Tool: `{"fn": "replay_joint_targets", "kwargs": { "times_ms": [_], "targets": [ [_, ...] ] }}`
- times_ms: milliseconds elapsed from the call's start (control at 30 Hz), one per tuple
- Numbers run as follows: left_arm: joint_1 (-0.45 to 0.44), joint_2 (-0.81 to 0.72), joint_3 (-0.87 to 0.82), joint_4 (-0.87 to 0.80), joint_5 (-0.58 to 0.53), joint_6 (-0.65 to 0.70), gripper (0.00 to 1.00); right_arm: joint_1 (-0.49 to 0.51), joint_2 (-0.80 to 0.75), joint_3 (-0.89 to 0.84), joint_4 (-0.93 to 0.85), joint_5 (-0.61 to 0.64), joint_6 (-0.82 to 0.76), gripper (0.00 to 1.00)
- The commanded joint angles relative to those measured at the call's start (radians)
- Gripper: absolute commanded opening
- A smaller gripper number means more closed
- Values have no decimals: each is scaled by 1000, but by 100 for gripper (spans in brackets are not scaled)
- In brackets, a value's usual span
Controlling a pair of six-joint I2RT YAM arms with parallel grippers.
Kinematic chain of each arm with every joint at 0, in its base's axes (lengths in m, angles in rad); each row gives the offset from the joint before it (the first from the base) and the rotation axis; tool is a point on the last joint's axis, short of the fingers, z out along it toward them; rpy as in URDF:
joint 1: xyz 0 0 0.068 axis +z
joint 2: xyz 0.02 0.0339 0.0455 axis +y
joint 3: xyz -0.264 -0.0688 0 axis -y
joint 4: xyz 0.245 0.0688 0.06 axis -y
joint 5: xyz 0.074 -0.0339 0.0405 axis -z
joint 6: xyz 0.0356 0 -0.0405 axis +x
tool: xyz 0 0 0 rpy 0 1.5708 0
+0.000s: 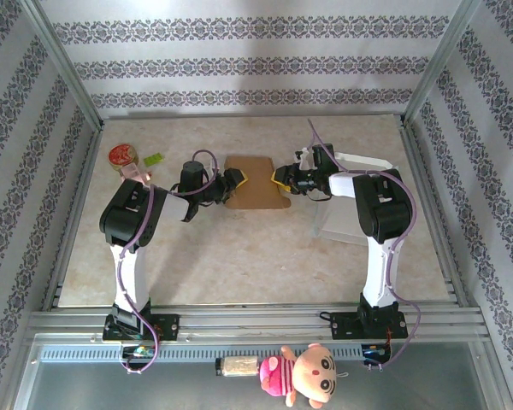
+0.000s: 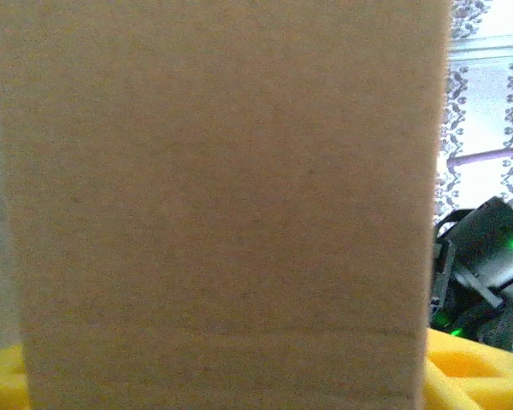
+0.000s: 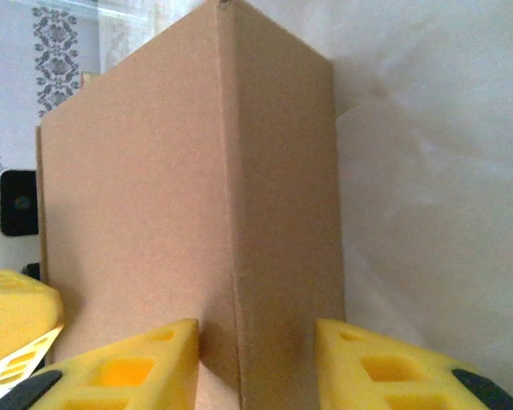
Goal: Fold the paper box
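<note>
The surface (image 1: 239, 256) carries the paper box (image 1: 256, 184) at its middle, well back from the arm bases, with one arm reaching in from each side; the box is brown card and, in the right wrist view, shows two panels meeting at a sharp upright crease. The step in hand looks like squaring the body between the two arms; to do it well, each side should press flat on a panel, not on the crease, and the two should move together so the card neither slides nor buckles.

The clear tub (image 1: 338, 226) stands on the right, partly under the right arm, near the box but apart from it; what it holds cannot be made out. Whether the box has anything inside is hidden too.

The left end effector (image 1: 237, 181) meets the box's left side; its yellow fingers (image 2: 474, 367) show on either side of a broad panel, but whether it is grasping or released I cannot tell. The right end effector (image 1: 280, 178) straddles the crease with its fingers spread; they are partly open; whether they are moving, I cannot tell.

A red round thing (image 1: 121, 156) and a small green thing (image 1: 152, 158) lie at the far left, clear of the work.
</note>
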Motion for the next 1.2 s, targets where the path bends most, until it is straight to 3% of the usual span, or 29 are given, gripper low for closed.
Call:
{"fn": "replay_joint_targets", "kwargs": {
  "times_ms": [0,100,300,333,400,500,600,800,1167],
  "targets": [
    [-10,-62,29,-59,-17,-1,57,-2,-51,-44,-74,89,-25,50],
    [-10,-86,50,-156,-29,43,50,-1,-134,-71,-98,128,-45,59],
    [-9,-182,84,-350,-72,75,49,35,-441,-157,-122,276,-198,79],
    [-8,-201,90,-380,-82,81,49,57,-496,-175,-118,310,-263,86],
    [-9,-238,111,-466,-104,94,49,159,-618,-224,-110,512,-475,91],
    [-8,-277,157,-573,-114,115,49,358,-724,-341,60,784,-914,98],
    [-8,-292,197,-626,-98,102,49,455,-718,-384,183,885,-1195,98],
    [-7,-319,200,-579,-92,9,49,496,-626,-400,331,862,-1539,98],
    [-8,-355,223,-596,-63,-27,49,477,-303,-316,754,1129,-1928,98]
  ]
}}
